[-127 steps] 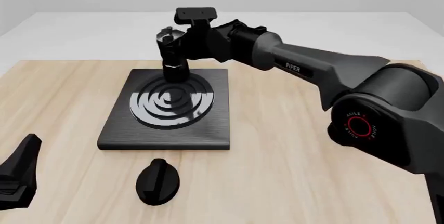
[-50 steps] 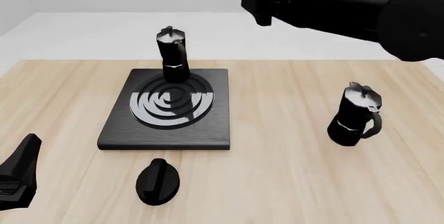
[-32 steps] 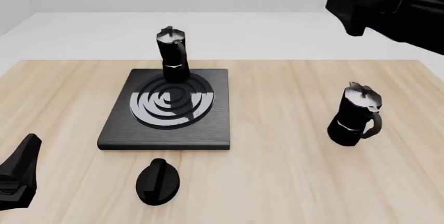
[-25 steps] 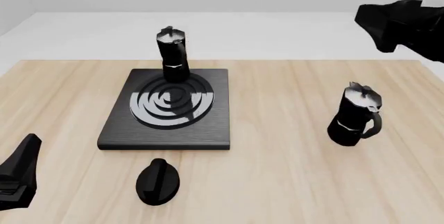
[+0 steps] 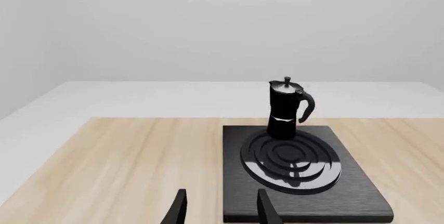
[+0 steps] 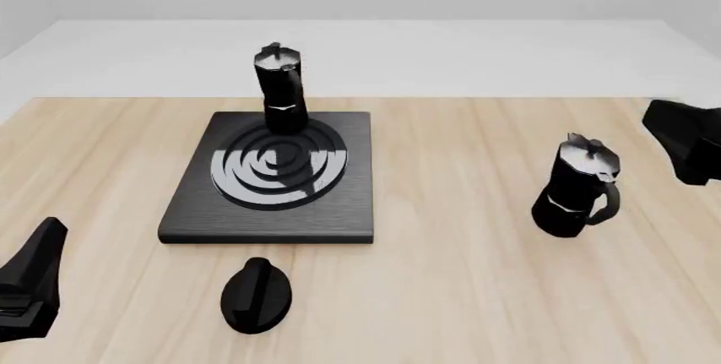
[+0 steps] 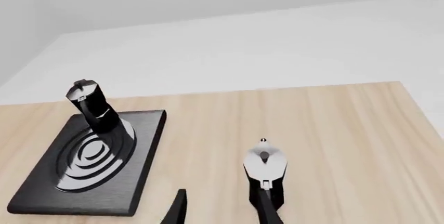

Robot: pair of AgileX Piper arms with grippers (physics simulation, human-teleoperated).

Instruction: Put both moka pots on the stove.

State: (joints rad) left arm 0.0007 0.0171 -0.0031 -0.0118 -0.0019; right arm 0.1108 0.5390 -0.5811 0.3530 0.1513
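Observation:
One moka pot (image 6: 280,89) stands upright on the far edge of the stove (image 6: 349,203), a flat black slab with a silver ring burner. The other moka pot (image 6: 575,187) stands on the wooden table at the right, apart from the stove. My right gripper (image 6: 687,140) hangs at the right edge, just right of that pot. In the right wrist view the gripper (image 7: 222,208) is open, the pot (image 7: 265,169) lies just past one finger, and the stove (image 7: 145,146) is further off. My left gripper (image 5: 220,211) is open and empty, facing the stove (image 5: 236,182) and its pot (image 5: 286,107).
A black oval knob (image 6: 257,295) lies on the table in front of the stove. The left gripper (image 6: 29,284) rests low at the near left corner. Light wood tabletop stretches between the stove and the right pot.
The right arm left the pot standing on the stove, swung right across the top of the view and dropped down beside the right pot. Left arm and both pots stayed still.

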